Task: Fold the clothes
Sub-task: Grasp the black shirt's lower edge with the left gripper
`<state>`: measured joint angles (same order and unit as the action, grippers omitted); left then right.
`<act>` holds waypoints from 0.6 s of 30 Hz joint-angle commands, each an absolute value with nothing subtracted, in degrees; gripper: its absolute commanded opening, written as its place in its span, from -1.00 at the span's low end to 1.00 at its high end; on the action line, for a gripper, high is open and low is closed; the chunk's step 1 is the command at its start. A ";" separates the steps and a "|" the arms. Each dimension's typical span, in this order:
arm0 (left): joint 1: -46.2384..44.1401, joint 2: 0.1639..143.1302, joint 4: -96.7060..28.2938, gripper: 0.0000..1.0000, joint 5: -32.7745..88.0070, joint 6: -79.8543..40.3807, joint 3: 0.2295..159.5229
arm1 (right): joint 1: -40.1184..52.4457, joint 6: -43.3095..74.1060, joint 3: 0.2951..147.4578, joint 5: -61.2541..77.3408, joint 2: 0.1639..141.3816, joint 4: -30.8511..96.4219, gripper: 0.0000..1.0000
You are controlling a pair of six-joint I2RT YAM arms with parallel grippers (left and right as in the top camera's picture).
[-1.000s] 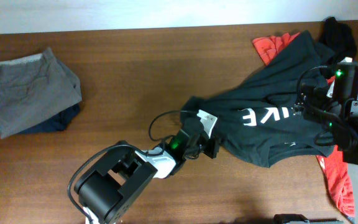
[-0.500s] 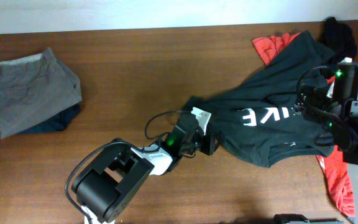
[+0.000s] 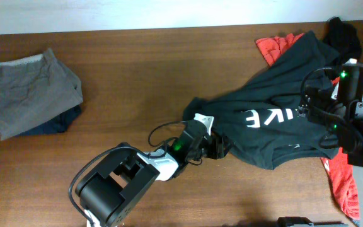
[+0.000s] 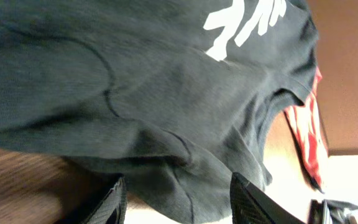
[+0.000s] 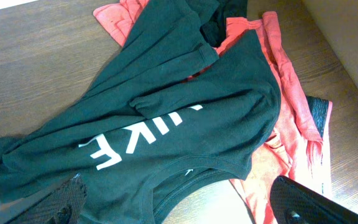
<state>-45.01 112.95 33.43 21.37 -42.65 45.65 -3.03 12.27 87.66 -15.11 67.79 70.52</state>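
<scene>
Beneath black white-lettered T-shirt (image 5: 185, 106), coral-red T-shirt (image 5: 288, 99) is lying mostly hidden; left claw (image 4: 179, 190) is standing half-open, right claw (image 5: 179, 199) wide, both empty.

A robot lab bench, going by the wooden table (image 3: 137, 69) against a white wall (image 3: 106, 12), a cabled arm (image 3: 115, 186) and loose clothes (image 3: 263, 101).

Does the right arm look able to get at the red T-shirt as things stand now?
Probably yes. The right gripper hangs open close by, and a strip of the red T-shirt lies bare beside the black T-shirt, with nothing over it.
</scene>
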 commanded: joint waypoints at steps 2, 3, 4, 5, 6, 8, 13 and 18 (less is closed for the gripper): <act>-45.50 113.43 33.34 -0.39 13.72 -43.48 45.82 | -3.51 12.97 88.73 -15.22 67.26 70.76 0.97; -45.50 113.43 33.36 -0.55 13.26 -43.48 45.82 | -3.51 12.97 88.73 -15.22 67.26 70.76 0.97; -45.50 113.47 33.34 -0.65 12.56 -43.51 45.82 | -3.51 12.97 88.73 -15.22 67.26 70.76 0.98; -45.50 113.47 33.36 -0.68 11.99 -43.51 45.82 | -3.51 12.99 88.73 -15.22 67.26 70.76 0.98; -45.50 113.47 33.41 -0.68 11.03 -43.53 45.82 | -3.51 12.97 88.73 -15.22 67.26 70.81 0.97; -45.50 113.47 33.45 -0.62 10.13 -43.51 45.82 | -3.51 12.97 88.73 -15.22 67.26 70.85 0.98; -45.50 113.47 35.27 0.22 9.98 -43.53 45.82 | -3.51 12.97 88.73 -15.22 67.26 70.98 0.98; -45.50 113.47 36.99 0.25 10.00 -45.36 45.98 | -3.51 12.97 88.73 -15.22 67.26 70.98 0.97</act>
<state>-45.28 112.95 36.64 10.83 -43.88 45.65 -3.03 12.23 87.66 -15.11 67.79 70.74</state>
